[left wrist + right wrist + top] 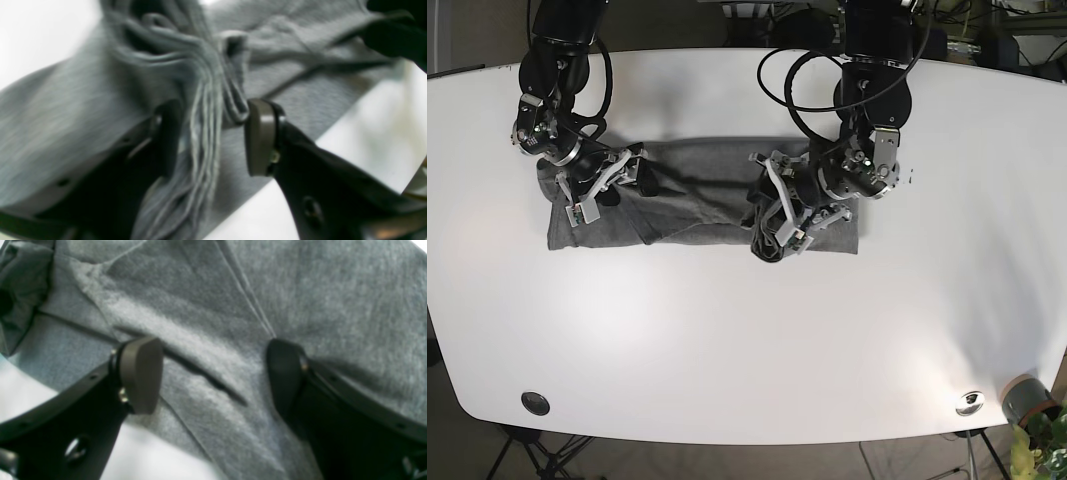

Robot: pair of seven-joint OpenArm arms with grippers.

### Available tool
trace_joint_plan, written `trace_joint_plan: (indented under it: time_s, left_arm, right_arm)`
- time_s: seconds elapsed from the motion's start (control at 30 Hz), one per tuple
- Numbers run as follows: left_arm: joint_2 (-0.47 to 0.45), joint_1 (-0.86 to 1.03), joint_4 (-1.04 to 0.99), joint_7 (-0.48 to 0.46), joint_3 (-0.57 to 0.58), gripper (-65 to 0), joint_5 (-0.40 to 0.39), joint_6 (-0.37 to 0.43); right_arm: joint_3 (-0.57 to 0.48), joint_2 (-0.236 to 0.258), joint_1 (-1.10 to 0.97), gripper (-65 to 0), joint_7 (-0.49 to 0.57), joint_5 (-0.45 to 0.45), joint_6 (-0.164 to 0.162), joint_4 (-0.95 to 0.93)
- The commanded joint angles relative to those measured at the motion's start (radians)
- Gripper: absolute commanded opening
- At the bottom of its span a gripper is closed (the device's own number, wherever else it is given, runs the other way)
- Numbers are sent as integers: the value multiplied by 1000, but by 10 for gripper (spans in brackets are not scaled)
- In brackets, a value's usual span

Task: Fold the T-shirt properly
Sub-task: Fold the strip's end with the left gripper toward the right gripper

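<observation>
The grey T-shirt (697, 190) lies spread across the white table (727, 340), bunched into a dark heap at its right part. My left gripper (777, 218) sits at that heap. In the left wrist view the left gripper (213, 133) is opening and letting go of a thick gathered bunch of T-shirt (66, 116) folds, which stands loose between its jaws. My right gripper (612, 180) hovers at the shirt's left end. Seen from the right wrist, the right gripper (213, 373) stands wide open just above flat T-shirt (333, 290) cloth crossed by a seam and a crease, with nothing between the fingers.
A potted plant (1032, 405) stands past the table's front right corner. A black round disc (534, 403) and a silver one (970, 402) sit near the front edge. Cables and arm bases crowd the back edge.
</observation>
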Motion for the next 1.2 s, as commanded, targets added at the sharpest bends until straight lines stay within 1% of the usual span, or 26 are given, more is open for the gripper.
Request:
trace_joint_plan:
  time_s: [0.0, 0.23, 0.37, 0.43, 0.5, 0.6, 0.7, 0.83, 0.97, 1.03, 1.1, 1.17]
  left_arm:
    - [8, -16, 22, -22, 40, -338, -17, -5]
    - [5, -10, 88, -17, 178, -338, -17, -12]
    - [-38, -9, 147, -15, 260, -338, -17, -13]
    - [-49, -10, 156, -18, 281, -338, -17, -13]
    - [-52, -10, 174, -18, 277, -338, -17, -13]
    - [-52, -10, 209, -20, 231, -338, -17, -13]
    - [-52, -10, 236, -20, 149, -338, -17, -13]
    - [-52, -15, 231, -22, 16, -338, -12, -13]
    - [-58, -16, 194, -22, -96, -338, -16, -13]
    - [-77, -16, 174, -22, -122, -338, -17, -13]
    - [-97, -16, 145, -25, -153, -339, -19, -21]
    - [-107, -16, 122, -46, -179, -339, -19, -53]
  right_arm:
    - [0, 9, 9, -176, -4, 2, 1, 14]
    - [0, 9, 9, -176, -4, 2, 1, 14]
    - [0, 9, 9, -176, -4, 2, 1, 14]
    - [0, 9, 9, -176, -4, 2, 1, 14]
    - [2, 9, 9, -176, -4, 2, 1, 14]
    - [2, 9, 9, -176, -4, 2, 1, 14]
    - [2, 9, 9, -176, -4, 3, 1, 24]
    - [3, 7, 9, -176, -8, 3, -3, 90]
    - [9, 7, 17, -176, -70, 3, -3, 149]
    - [31, 4, 18, -176, -90, 5, -3, 178]
    - [68, -14, 32, -176, -113, 26, -3, 210]
    - [114, -16, 52, -176, -159, 63, -3, 221]
